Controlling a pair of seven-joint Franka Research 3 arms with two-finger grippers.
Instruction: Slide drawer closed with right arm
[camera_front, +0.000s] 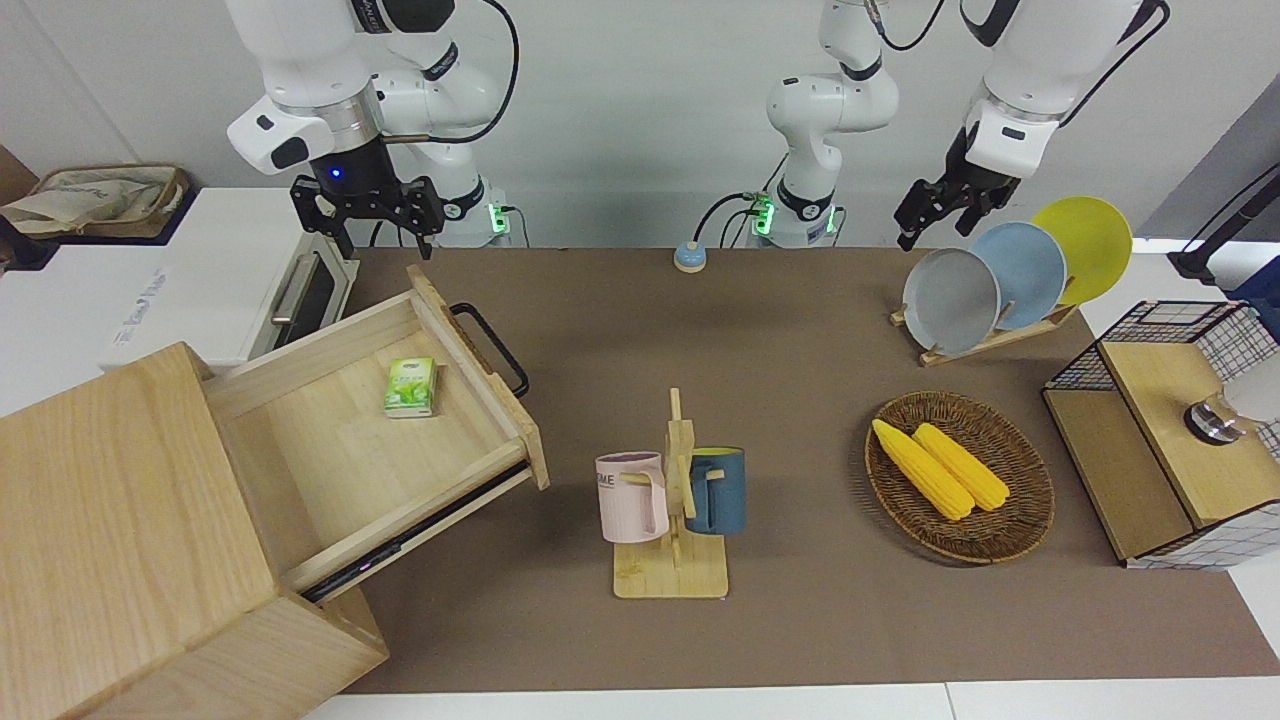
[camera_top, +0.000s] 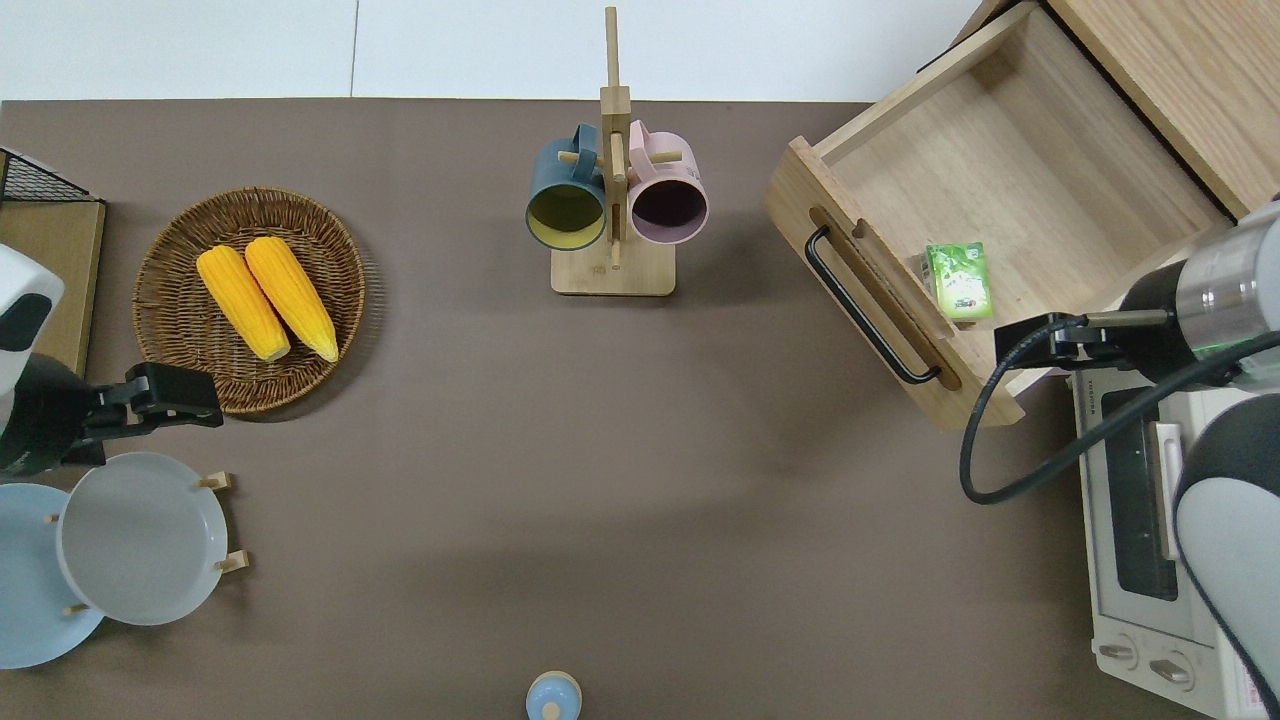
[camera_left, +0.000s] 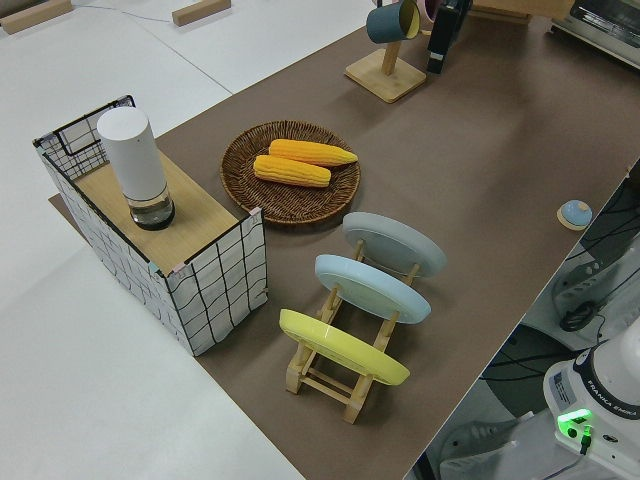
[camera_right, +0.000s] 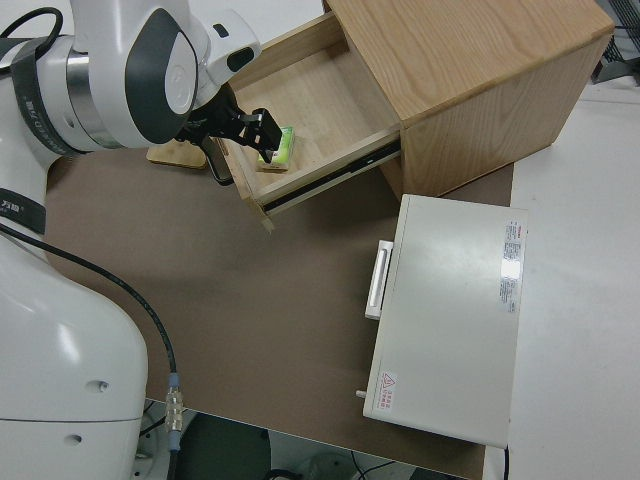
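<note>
The drawer (camera_front: 330, 440) (camera_top: 1000, 190) (camera_right: 320, 110) stands pulled far out of its wooden box (camera_front: 110, 530) at the right arm's end of the table. Its black bar handle (camera_front: 490, 345) (camera_top: 865, 305) faces the middle of the table. A small green packet (camera_front: 411, 387) (camera_top: 958, 280) lies in the drawer near the front panel. My right gripper (camera_front: 365, 215) (camera_top: 1030, 340) (camera_right: 250, 130) is up in the air and open, holding nothing. In the overhead view it is over the drawer's side wall nearest the robots, close to the front panel's corner. My left gripper (camera_front: 930, 215) is parked and open.
A white toaster oven (camera_front: 240, 280) (camera_top: 1150, 520) sits beside the drawer, nearer the robots. A mug stand (camera_front: 672, 500) with two mugs stands mid-table. A wicker basket (camera_front: 1010, 530) with corn, a plate rack (camera_front: 1000, 340) and a wire-framed rack (camera_front: 1170, 440) lie toward the left arm's end.
</note>
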